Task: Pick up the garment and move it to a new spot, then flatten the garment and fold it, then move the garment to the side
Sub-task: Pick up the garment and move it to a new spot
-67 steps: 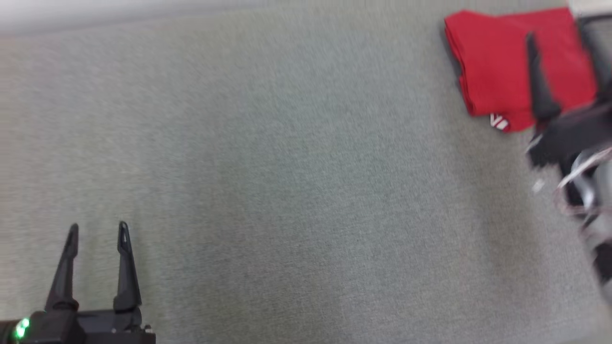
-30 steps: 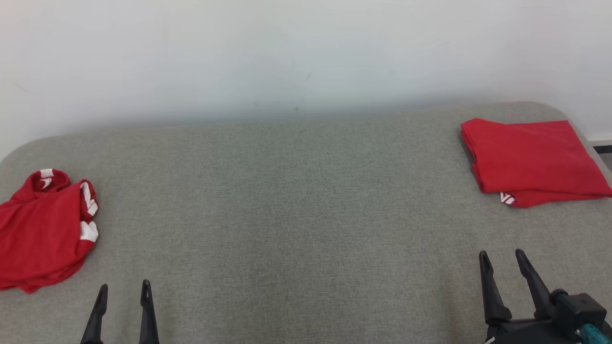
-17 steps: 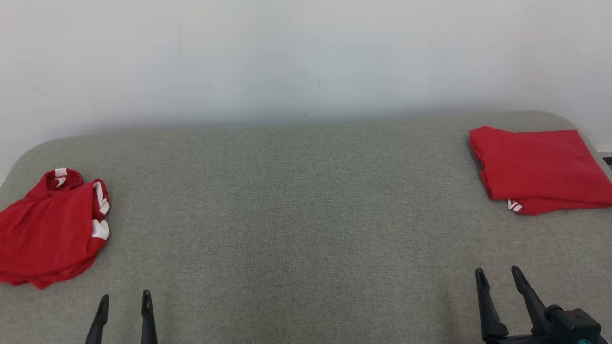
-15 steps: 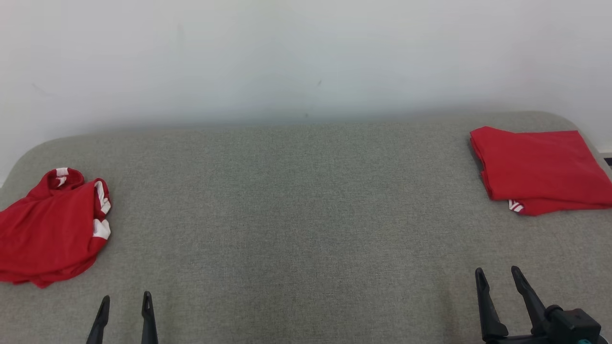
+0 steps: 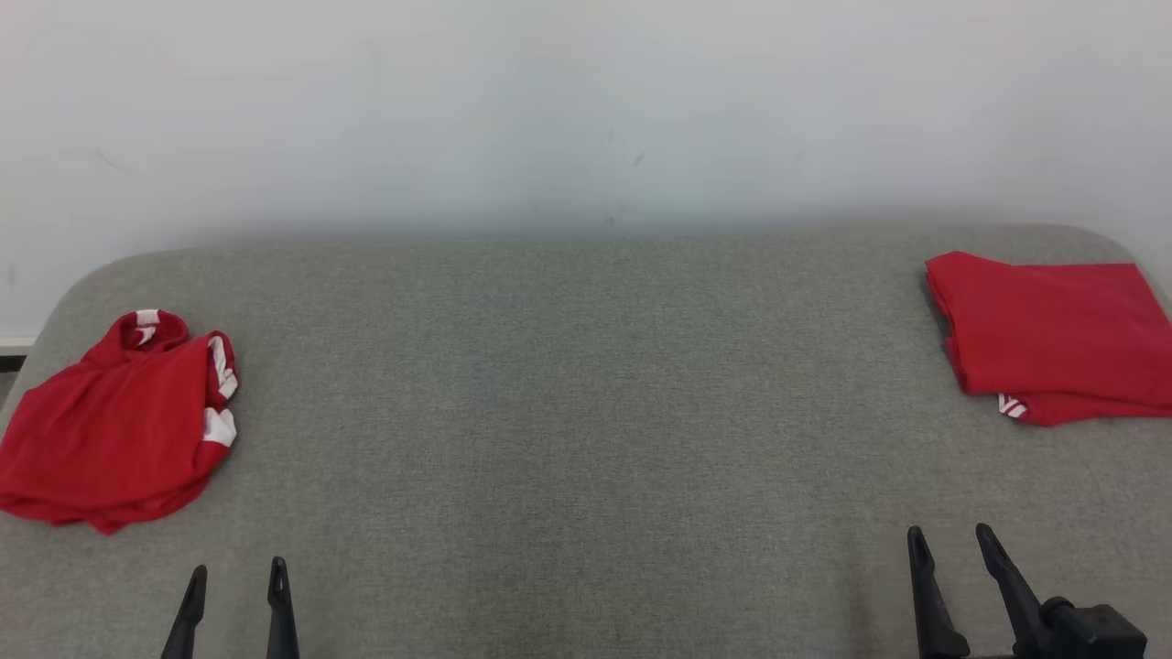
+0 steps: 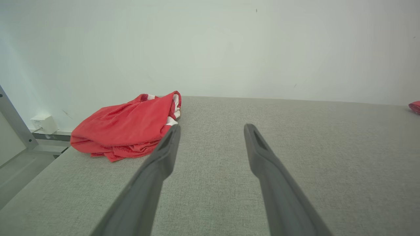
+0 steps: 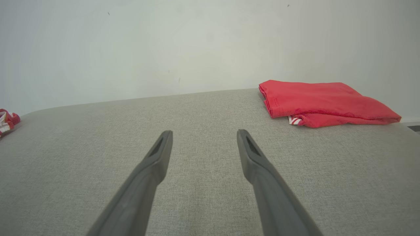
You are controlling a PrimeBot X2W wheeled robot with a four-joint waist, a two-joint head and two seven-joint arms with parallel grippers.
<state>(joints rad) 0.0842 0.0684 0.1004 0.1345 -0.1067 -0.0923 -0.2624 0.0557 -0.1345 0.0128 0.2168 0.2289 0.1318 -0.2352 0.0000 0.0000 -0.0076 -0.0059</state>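
Observation:
A crumpled red garment with white trim (image 5: 114, 426) lies at the left end of the grey padded table (image 5: 586, 412); the left wrist view has it (image 6: 128, 126) ahead and to the left of my fingers. At the far right lies a neatly folded red garment (image 5: 1053, 334), which appears ahead and to the right in the right wrist view (image 7: 321, 101). My left gripper (image 5: 236, 575) stands open and empty at the near left edge, a little right of the crumpled garment. Open and empty too, my right gripper (image 5: 949, 540) hovers at the near right, in front of the folded one.
A white wall (image 5: 586, 110) rises behind the table. Left of the table, the left wrist view shows a wall socket (image 6: 44, 124) and a grey frame post (image 6: 14, 126). The table's corners are rounded.
The camera has swung from a blurred close look at the right end to a wide view of the whole table. Both grippers have drawn back to the near edge, still open.

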